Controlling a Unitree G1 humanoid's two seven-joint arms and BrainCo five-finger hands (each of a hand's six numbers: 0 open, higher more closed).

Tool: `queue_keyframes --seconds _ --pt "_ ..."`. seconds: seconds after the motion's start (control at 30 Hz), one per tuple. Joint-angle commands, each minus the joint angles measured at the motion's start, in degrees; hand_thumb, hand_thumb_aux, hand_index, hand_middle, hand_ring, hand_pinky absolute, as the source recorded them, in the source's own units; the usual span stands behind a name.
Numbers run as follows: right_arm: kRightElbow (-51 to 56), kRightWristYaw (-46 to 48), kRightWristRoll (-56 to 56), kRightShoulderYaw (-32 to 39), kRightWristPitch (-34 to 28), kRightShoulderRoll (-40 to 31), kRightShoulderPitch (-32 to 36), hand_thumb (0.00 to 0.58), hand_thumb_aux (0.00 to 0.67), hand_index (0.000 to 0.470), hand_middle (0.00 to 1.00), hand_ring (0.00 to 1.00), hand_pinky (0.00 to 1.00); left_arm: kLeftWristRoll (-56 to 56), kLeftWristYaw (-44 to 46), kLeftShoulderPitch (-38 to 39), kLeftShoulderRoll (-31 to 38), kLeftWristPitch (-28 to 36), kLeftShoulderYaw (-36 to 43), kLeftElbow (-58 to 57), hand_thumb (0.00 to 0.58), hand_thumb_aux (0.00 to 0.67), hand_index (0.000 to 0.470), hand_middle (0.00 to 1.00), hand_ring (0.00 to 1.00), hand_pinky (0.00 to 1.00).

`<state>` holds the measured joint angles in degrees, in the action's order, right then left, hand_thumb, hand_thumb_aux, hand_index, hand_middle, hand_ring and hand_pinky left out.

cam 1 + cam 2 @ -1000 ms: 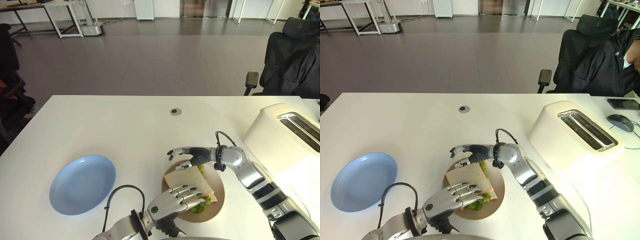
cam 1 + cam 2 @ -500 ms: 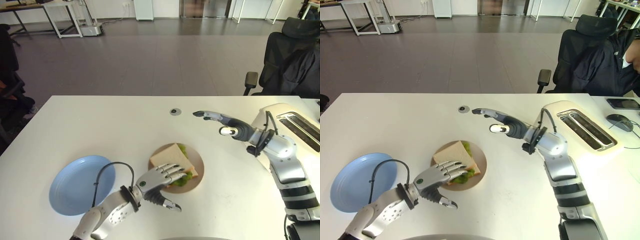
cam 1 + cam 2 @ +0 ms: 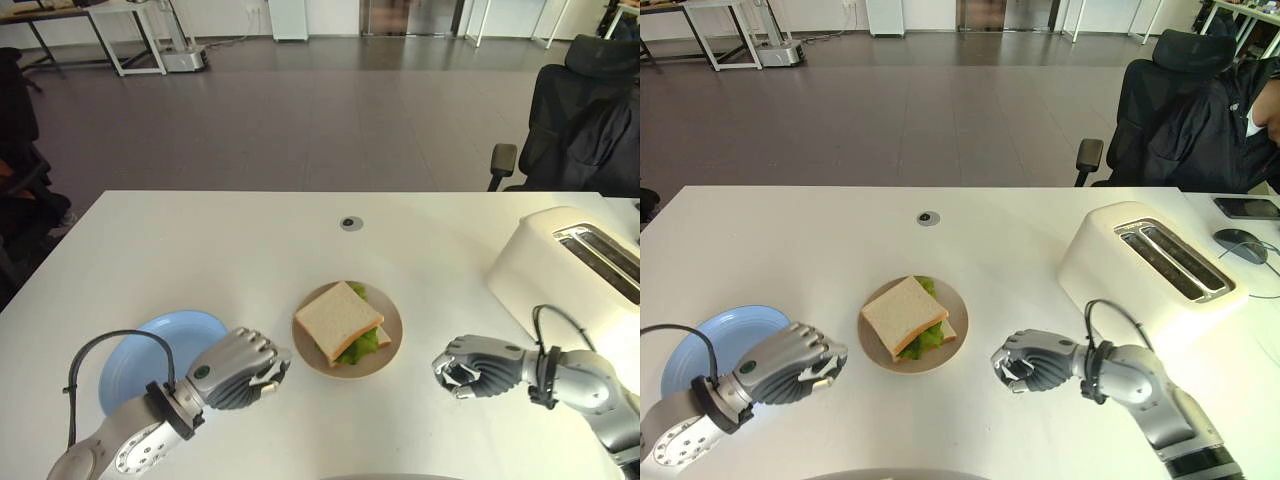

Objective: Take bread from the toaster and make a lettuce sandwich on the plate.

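1. Both hands have drawn back from the sandwich (image 3: 338, 322); the left hand (image 3: 236, 368) and right hand (image 3: 478, 364) are curled shut, empty.
2. It lies on the brown plate (image 3: 387, 345), midway across the counter (image 3: 250, 260).
3. Assembly looks finished; next, simply keep clear of the plate.

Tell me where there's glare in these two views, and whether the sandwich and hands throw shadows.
Left eye view: the toaster's near side is washed out white and blends into the table. Right eye view: the same glare along the toaster's base; the sandwich throws a soft shadow onto its plate; faint shadows lie under the left hand and right hand.
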<state>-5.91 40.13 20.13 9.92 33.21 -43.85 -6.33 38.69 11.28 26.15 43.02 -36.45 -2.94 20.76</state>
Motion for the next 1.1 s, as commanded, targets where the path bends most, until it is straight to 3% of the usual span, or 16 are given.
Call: queue_keyframes --seconds 0.03,0.4,0.5,0.63,0.67,0.7,0.77,0.8,0.83,0.87,0.9,0.93,0.97,1.0,1.03,1.1 --pt "4.9 -2.6 6.1 5.6 -0.1 3.6 1.1 0.58 0.67 0.47 1.0 1.0 1.0 6.9 2.1 -3.5 -2.1 0.0 9.0 -6.6 0.58 0.67 0.47 1.0 1.0 1.0" --pt "28.1 -19.5 12.2 11.1 -10.8 19.3 14.7 0.58 0.67 0.47 0.97 0.97 0.97 25.0 -17.7 -33.7 -14.2 12.0 23.7 -38.0 0.58 0.67 0.47 1.0 1.0 1.0" --pt "34.1 -25.3 12.9 11.6 -10.1 22.6 21.2 0.58 0.67 0.47 0.96 0.96 0.96 25.2 -21.7 -41.4 -17.0 13.2 26.5 -43.4 0.58 0.67 0.47 1.0 1.0 1.0" --pt "30.4 -28.9 12.3 11.5 -6.9 22.8 23.1 0.58 0.67 0.47 0.91 0.91 0.91 23.5 -23.7 -42.3 -17.3 14.1 27.7 -40.5 0.58 0.67 0.47 1.0 1.0 1.0" --pt "26.7 -29.3 13.6 11.3 -7.0 21.4 21.9 0.55 0.518 0.363 0.76 0.76 0.76 24.0 -23.4 -41.2 -16.1 14.7 27.8 -37.9 0.58 0.67 0.47 1.0 1.0 1.0" --pt "23.0 -28.9 13.8 10.9 -7.3 20.3 20.3 0.503 0.426 0.299 0.58 0.58 0.58 24.0 -23.0 -39.6 -14.9 15.2 27.1 -34.7 0.58 0.67 0.47 1.0 1.0 1.0" --pt "14.2 -27.5 12.5 8.8 -8.5 18.4 15.9 0.443 0.344 0.241 0.28 0.28 0.28 21.2 -20.9 -34.0 -12.0 16.1 23.5 -24.6 0.58 0.67 0.47 1.0 1.0 1.0" --pt "10.0 -26.7 10.5 7.3 -9.3 17.7 13.6 0.251 0.166 0.116 0.15 0.15 0.15 19.2 -19.0 -30.0 -10.7 17.0 21.0 -18.2 0.58 0.67 0.47 0.93 0.93 0.93" --pt "6.3 -25.8 7.7 5.6 -9.7 16.9 11.5 0.036 0.021 0.015 0.0 0.0 0.0 16.6 -17.0 -25.3 -9.8 17.7 18.6 -11.3 0.58 0.67 0.47 0.45 0.45 0.45" --pt "3.6 -24.8 4.1 4.0 -9.8 16.2 9.7 0.0 0.0 0.0 0.0 0.0 0.0 14.0 -15.3 -20.7 -9.5 18.6 16.4 -5.2 0.578 0.631 0.442 0.0 0.0 0.0" --pt "1.7 -23.3 -1.0 2.4 -9.2 15.7 8.1 0.0 0.0 0.0 0.0 0.0 0.0 10.7 -14.0 -15.9 -10.1 19.5 14.6 0.5 0.521 0.457 0.321 0.0 0.0 0.0" --pt "1.6 -21.7 -6.5 0.6 -8.5 15.3 7.1 0.0 0.0 0.0 0.0 0.0 0.0 6.3 -13.5 -11.4 -11.6 20.0 13.5 4.7 0.449 0.352 0.247 0.0 0.0 0.0" --pt "2.4 -20.1 -12.1 -0.8 -7.7 15.5 6.7 0.0 0.0 0.0 0.0 0.0 0.0 0.9 -13.4 -8.0 -13.5 20.1 12.9 7.0 0.316 0.218 0.153 0.0 0.0 0.0" --pt "4.0 -18.7 -17.8 -2.3 -7.4 16.7 6.8 0.0 0.0 0.0 0.0 0.0 0.0 -5.0 -13.8 -5.7 -15.5 19.5 12.5 7.2 0.079 0.047 0.033 0.0 0.0 0.0" --pt "6.1 -17.5 -23.0 -3.6 -7.0 18.4 7.3 0.0 0.0 0.0 0.0 0.0 0.0 -10.5 -14.3 -4.8 -17.7 18.5 12.2 5.5 0.0 0.0 0.0 0.0 0.0 0.0" --pt "11.4 -16.7 -28.5 -5.1 -4.6 22.1 9.2 0.0 0.0 0.0 0.0 0.0 0.0 -22.0 -13.5 -5.2 -21.2 15.0 12.5 1.0 0.0 0.0 0.0 0.0 0.0 0.0"
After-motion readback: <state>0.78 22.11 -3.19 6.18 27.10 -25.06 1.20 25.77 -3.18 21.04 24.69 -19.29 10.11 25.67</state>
